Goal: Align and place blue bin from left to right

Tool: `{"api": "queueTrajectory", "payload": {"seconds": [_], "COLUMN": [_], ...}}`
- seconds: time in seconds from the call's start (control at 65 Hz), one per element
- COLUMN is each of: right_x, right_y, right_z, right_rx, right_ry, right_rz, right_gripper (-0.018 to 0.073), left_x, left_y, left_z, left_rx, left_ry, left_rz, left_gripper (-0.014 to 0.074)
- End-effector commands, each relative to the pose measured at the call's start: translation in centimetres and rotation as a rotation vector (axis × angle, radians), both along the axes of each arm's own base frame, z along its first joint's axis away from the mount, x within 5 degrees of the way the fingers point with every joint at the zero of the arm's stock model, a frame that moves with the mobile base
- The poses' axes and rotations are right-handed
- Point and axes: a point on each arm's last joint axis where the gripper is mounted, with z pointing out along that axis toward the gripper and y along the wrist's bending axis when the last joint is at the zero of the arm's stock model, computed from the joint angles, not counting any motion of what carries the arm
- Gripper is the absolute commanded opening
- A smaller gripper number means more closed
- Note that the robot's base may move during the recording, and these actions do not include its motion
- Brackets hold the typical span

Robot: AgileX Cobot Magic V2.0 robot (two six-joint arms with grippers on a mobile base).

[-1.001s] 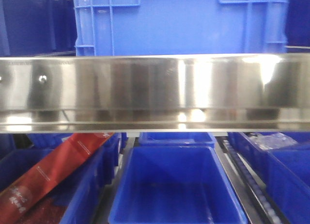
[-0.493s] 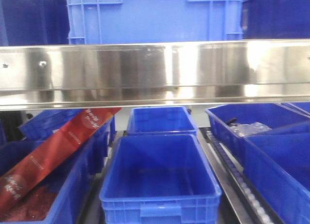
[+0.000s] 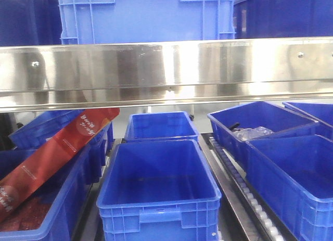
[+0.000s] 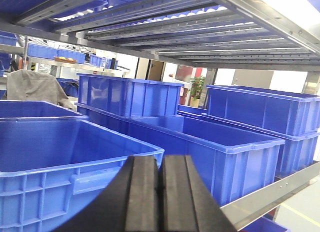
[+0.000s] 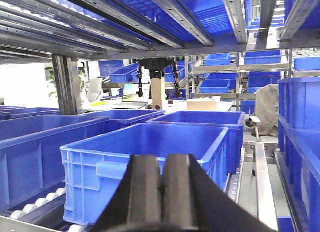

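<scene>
The blue bin (image 3: 145, 17) stands on the upper shelf in the front view, a tall medium-blue crate with a smooth centre panel and ribbed corners; its top is cut off by the frame. Neither gripper shows in that view. In the left wrist view my left gripper (image 4: 159, 164) is shut with nothing between its pads, in front of an open blue tub (image 4: 50, 157). My right gripper (image 5: 161, 164) is likewise shut and empty, facing another open tub (image 5: 150, 142). The blue bin does not appear in either wrist view.
A shiny steel shelf rail (image 3: 166, 69) runs across below the bin. Darker navy crates (image 3: 281, 12) flank it. Underneath sit shallow blue tubs (image 3: 156, 184), a red packet (image 3: 52, 152) leaning in the left one, and a roller track (image 3: 244, 194).
The front view has pulled back and shifted: the blue bin and steel rail now sit higher, smaller and further left, and more of the lower tubs shows.
</scene>
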Motion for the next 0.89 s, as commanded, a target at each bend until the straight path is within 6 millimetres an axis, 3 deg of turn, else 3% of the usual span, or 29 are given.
{"api": "queueTrajectory", "payload": {"seconds": [0.0, 0.37, 0.462, 0.616, 0.878], "right_x": [-0.1, -0.5, -0.6, -0.3, -0.3], "right_y": [0.0, -0.2, 0.0, -1.0, -3.7], "right_z": [0.1, 0.3, -0.4, -3.6, -10.6], "right_rx": [0.002, 0.052, -0.038, -0.177, -0.195], "right_ry": [-0.022, -0.017, -0.149, -0.215, -0.056], "right_rz": [0.006, 0.031, 0.023, -0.117, -0.388], "right_gripper": [-0.0078, -0.0078, -0.0078, -0.0078, -0.0078], "left_x": [-0.1, -0.1, -0.1, -0.1, -0.1], "left_y": [-0.1, -0.1, -0.1, -0.1, -0.1], "left_z": [0.2, 0.2, 0.2, 0.2, 0.2], "left_rx": [-0.002, -0.002, -0.002, -0.002, -0.002], "left_ry": [-0.018, -0.018, -0.018, -0.018, -0.018], "left_rz": [-0.012, -0.012, -0.012, -0.012, -0.012], "left_gripper": [-0.0111, -0.0111, -0.0111, -0.0111, -0.0111]}}
